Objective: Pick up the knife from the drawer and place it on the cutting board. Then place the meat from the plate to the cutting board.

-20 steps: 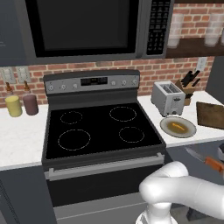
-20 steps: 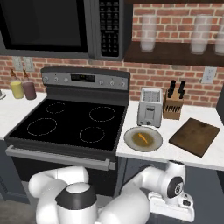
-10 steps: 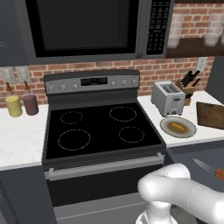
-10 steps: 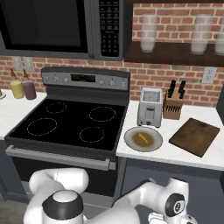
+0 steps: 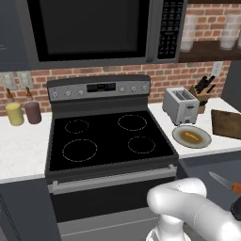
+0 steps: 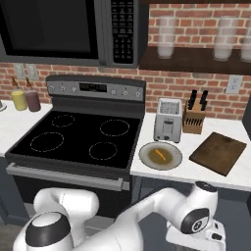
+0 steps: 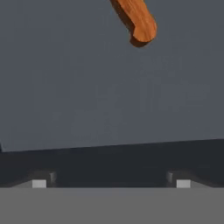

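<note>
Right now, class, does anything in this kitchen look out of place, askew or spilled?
Nothing stands out. The meat lies on the plate, the cutting board sits bare on the counter, and the knife lies flat in the drawer. Nothing is spilled.

no text, label, brand, number or sign can be read anywhere. the black keypad panel of the dark over-range microwave (image 6: 124, 30) carries rows of small pale marks, too blurred to make out. the small dark display in the silver control strip of the black stove (image 5: 104, 87) shows faint light marks that cannot be read either. the silver two-slot toaster (image 6: 167, 121), the wooden knife block with black handles (image 6: 194, 116) and the two squat jars, yellow (image 5: 14, 114) and dark red (image 5: 32, 112), bear no lettering that shows.
</note>
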